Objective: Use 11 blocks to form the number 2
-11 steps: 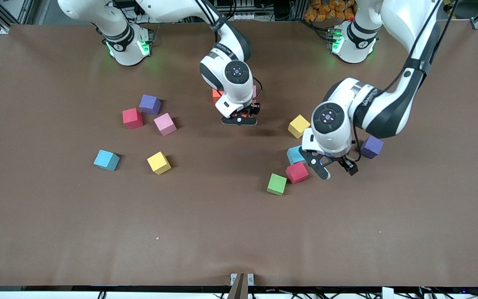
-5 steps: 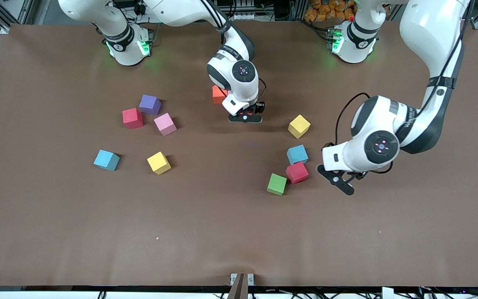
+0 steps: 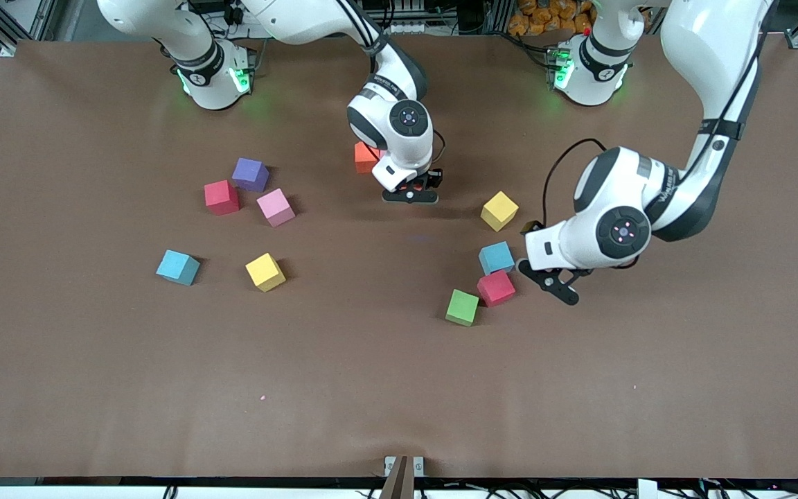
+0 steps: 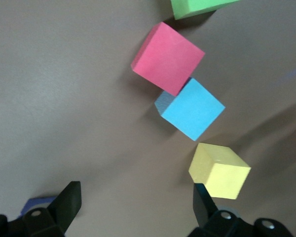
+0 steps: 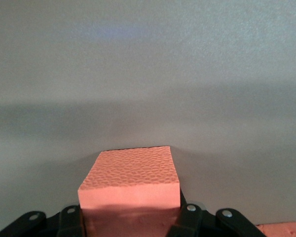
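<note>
A: How much room is there on the table (image 3: pixel 94 388)?

B: Plenty. The whole strip nearest the front camera is bare brown surface, and the blocks sit in two loose groups well in from every edge.

A: What changed from half a second ago?

B: The left pincer (image 3: pixel 550 281) slid toward the red block (image 3: pixel 495 287) and light blue block (image 3: pixel 496 258); it was farther toward the left arm's end. No block has moved.

A: And the arms?

B: The left arm bends down from its base, its pincer spread wide and empty. The right pincer (image 3: pixel 410 195) hangs low mid-table, clamped on an orange block (image 5: pixel 130 185), beside another orange block (image 3: pixel 364 158). No number 2 stands yet.
</note>
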{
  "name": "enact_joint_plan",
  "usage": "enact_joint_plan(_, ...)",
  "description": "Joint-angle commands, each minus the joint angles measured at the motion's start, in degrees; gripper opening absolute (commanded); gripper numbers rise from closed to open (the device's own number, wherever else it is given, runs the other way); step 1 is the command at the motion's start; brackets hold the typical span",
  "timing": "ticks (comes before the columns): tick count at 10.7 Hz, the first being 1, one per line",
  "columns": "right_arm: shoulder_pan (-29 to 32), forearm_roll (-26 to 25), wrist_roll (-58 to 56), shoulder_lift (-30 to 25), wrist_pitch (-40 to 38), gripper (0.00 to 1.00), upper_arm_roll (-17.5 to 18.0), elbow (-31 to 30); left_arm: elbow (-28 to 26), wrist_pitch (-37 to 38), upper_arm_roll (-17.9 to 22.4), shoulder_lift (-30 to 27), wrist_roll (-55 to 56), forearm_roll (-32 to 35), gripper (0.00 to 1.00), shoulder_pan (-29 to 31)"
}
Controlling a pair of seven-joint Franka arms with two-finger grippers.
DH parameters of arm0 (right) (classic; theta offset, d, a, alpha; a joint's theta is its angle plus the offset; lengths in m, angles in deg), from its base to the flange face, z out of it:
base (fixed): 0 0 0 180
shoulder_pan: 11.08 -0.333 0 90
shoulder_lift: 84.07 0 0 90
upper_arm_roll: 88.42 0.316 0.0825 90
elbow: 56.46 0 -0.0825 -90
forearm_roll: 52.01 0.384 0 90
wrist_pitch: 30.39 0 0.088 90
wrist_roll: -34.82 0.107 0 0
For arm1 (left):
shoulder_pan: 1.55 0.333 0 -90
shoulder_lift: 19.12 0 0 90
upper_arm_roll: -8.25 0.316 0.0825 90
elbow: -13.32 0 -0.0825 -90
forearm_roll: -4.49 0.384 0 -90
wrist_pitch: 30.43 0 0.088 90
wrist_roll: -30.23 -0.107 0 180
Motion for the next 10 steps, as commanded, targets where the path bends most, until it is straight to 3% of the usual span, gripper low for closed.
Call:
enact_joint_plan(1,-1.24,0.15,1.45,0.29,-0.37,0.36,-0.61,0.48,-4.37,-1.17,-2.41,-3.59,8.98,-0.37,1.0,-3.16)
enact_joint_plan(3,-1.42,0.15,1.45,0.38,-0.46,0.37,-0.61,0.39,-10.68,-2.12,-4.16,-7.88,10.43,-0.37,1.0,-3.44)
enact_joint_plan(5,-1.24,-1.6,1.45,0.29,-0.37,0.37,-0.7,-1.1,-20.08,-10.97,-4.27,-11.59,10.35,-0.37,1.0,-3.27)
enact_joint_plan(10,-1.42,-1.61,1.89,0.29,-0.19,0.37,-0.61,-1.19,-30.57,-24.61,-6.81,-10.72,11.05,0.94,1.0,-3.53)
